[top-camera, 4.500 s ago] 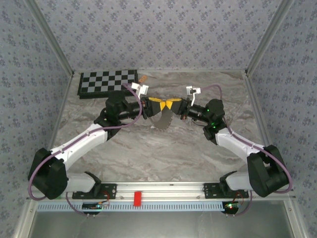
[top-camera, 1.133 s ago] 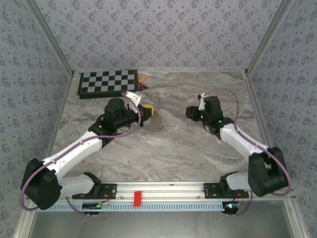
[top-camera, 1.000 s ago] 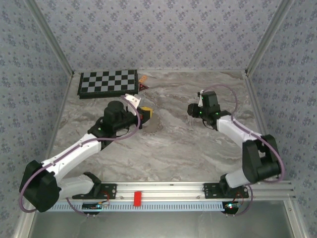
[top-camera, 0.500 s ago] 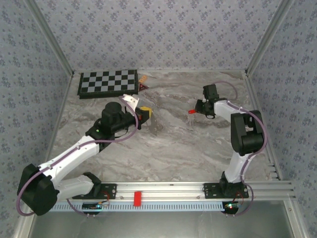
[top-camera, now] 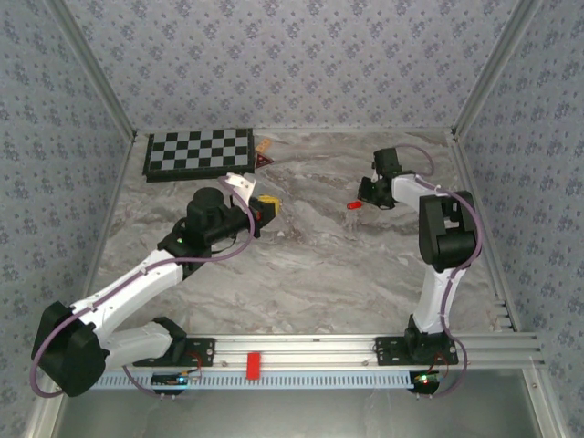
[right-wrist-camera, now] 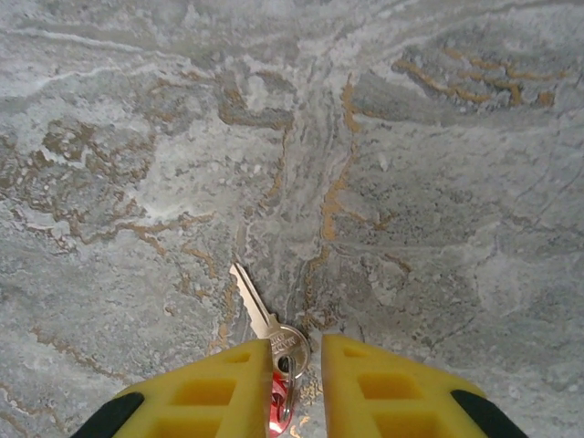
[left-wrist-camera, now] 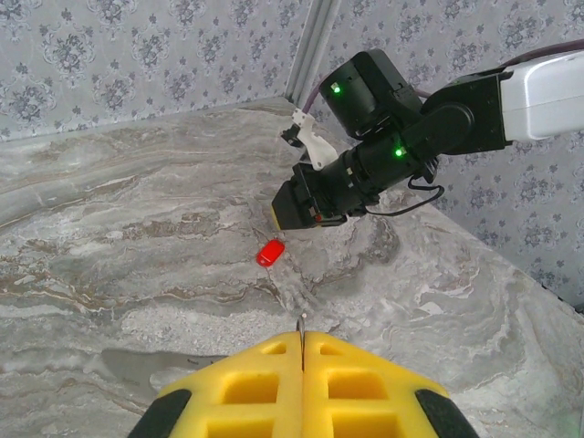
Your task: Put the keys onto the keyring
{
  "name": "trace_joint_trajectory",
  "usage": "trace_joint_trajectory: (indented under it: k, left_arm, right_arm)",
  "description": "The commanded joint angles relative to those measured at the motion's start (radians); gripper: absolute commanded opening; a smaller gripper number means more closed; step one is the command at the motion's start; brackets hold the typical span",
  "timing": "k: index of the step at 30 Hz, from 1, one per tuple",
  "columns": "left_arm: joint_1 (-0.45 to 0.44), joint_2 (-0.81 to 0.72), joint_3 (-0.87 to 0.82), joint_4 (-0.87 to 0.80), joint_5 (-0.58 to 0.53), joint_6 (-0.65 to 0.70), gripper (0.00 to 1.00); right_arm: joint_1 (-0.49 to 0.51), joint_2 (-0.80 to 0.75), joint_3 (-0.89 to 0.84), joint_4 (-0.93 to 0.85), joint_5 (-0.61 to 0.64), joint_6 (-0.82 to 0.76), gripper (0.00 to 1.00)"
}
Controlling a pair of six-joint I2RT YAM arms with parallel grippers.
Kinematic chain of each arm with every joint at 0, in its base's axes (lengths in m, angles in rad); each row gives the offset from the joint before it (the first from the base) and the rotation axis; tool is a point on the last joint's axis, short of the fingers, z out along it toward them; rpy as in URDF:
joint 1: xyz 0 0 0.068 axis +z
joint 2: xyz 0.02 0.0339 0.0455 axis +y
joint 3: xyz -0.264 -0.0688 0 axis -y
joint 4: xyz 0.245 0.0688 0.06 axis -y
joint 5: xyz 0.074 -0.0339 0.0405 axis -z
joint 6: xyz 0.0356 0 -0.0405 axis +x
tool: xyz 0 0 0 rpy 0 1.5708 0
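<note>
From above, the checkerboard [top-camera: 199,151] lies in the far left corner of the table [top-camera: 319,274], with an orange-brown triangle [top-camera: 264,153] just off its right end. There the key [top-camera: 353,207] is only a red speck, well right of the checkerboard and a little nearer the arm bases, at the tip of the right gripper [top-camera: 364,200].

The right wrist view shows what the overhead cannot. The key's silvery blade lies flat on the table and points away from the jaws. Its round metal head and the red part sit in the gap between the yellow pads [right-wrist-camera: 219,392]. The jaws stand a little apart, astride the head, which lies closer to one pad than the other, and they are not visibly clamped on it.

The left gripper [top-camera: 266,206] is just nearer than the checkerboard's right end. In its wrist view the jaws are clenched, with a metal sliver [left-wrist-camera: 301,324] pinched in the seam. Too little of it shows to tell what it belongs to. That view also looks across at the key's red head on the table beside the right gripper.

The table is grey marbled stone with brown veins. The walls [top-camera: 292,55] carry blue-grey floral paper. A red block [top-camera: 253,364] sits on the rail [top-camera: 319,345] at the near edge, far from the checkerboard.
</note>
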Motion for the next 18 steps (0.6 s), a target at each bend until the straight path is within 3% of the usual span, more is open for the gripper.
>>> trace_joint_trajectory:
  k: [1, 7, 13, 18]
  left_arm:
    - [-0.005, -0.021, 0.003, 0.047, 0.01, 0.003, 0.0]
    - [-0.007, -0.025, 0.002, 0.049, 0.014, 0.0, 0.0]
    - [-0.005, -0.03, 0.0, 0.049, 0.014, 0.0, 0.0]
    - [-0.007, -0.033, 0.002, 0.051, 0.015, -0.002, 0.0]
  right_arm:
    - [-0.008, 0.03, 0.045, -0.058, -0.03, -0.003, 0.2]
    - [-0.008, 0.043, 0.045, -0.071, -0.047, -0.005, 0.19]
    - [-0.009, 0.033, 0.036, -0.064, -0.042, -0.009, 0.0]
    - [0.02, -0.066, -0.016, -0.019, -0.004, -0.037, 0.0]
